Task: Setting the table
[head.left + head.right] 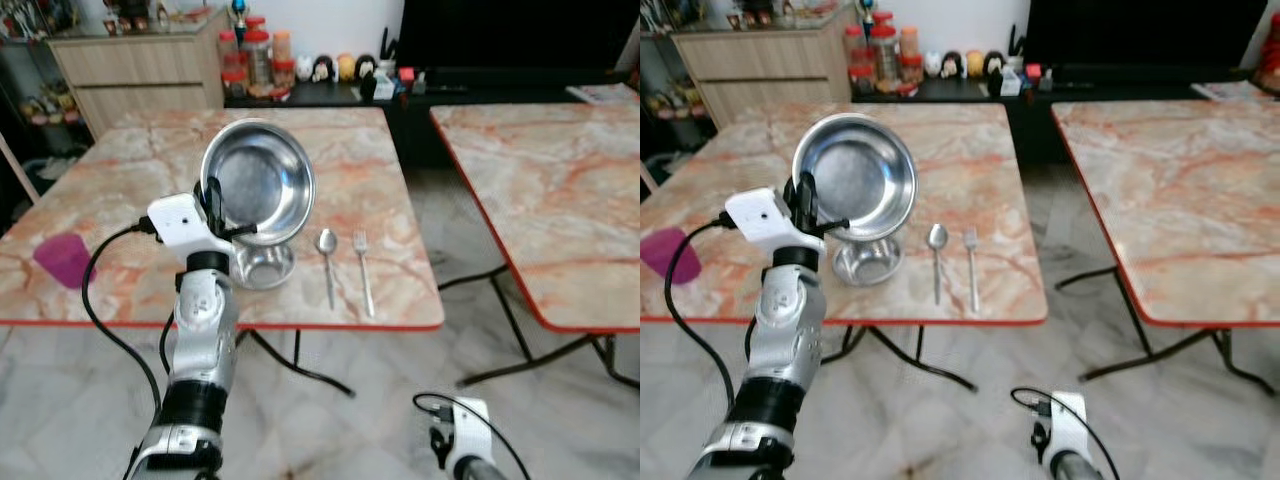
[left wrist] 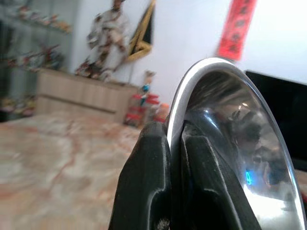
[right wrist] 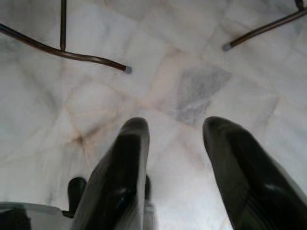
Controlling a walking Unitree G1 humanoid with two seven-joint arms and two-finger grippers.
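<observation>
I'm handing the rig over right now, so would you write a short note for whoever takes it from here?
Left gripper: shut on the rim of the steel plate, held tilted on edge above the near table.
Right gripper: open, hanging idle over the floor.
On the table: a small steel bowl under the raised plate, a spoon and a fork side by side to its right, a purple cup near the left edge.
Done: spoon and fork laid out, bowl down.
Left: set the plate flat at the place setting, likely left of the spoon, and release; the cup probably needs placing too.
</observation>
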